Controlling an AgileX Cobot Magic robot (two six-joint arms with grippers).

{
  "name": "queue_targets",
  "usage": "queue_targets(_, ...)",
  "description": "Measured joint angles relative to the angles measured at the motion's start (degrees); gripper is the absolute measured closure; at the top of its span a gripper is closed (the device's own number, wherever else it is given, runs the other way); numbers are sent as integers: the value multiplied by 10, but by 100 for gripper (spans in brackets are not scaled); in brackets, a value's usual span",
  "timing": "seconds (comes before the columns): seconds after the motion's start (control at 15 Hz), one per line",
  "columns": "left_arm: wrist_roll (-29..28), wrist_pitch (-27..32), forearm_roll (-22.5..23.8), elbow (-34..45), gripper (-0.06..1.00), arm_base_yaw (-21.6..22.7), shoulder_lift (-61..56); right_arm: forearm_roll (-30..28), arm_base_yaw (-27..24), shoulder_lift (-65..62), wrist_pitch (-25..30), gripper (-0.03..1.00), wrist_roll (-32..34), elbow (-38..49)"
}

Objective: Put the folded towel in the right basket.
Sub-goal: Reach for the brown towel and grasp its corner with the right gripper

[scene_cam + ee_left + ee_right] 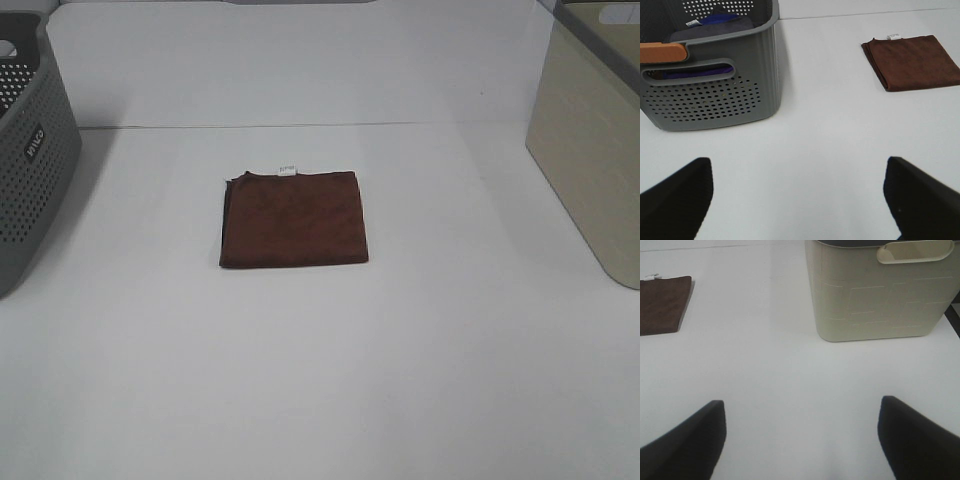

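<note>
A folded brown towel (pixel 294 218) with a small white tag lies flat in the middle of the white table. It also shows in the left wrist view (pixel 912 62) and at the edge of the right wrist view (pixel 662 304). The beige right basket (pixel 592 150) stands at the right edge of the table and shows in the right wrist view (pixel 881 287). My left gripper (pixel 797 197) is open and empty, well short of the towel. My right gripper (pixel 802 437) is open and empty, in front of the beige basket. Neither gripper shows in the exterior view.
A grey perforated basket (pixel 30 150) stands at the left edge of the table; the left wrist view (pixel 710 75) shows purple cloth (pixel 715 22) inside it and an orange handle (pixel 662 51). The white table (pixel 320 380) stretches around the towel.
</note>
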Motion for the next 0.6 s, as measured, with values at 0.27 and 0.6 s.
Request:
queue_targets(0.27,0,0,0,0,7,0,0,0,0,0,0,19,0,0)
queue_targets(0.6,0,0,0,0,7,0,0,0,0,0,0,19,0,0)
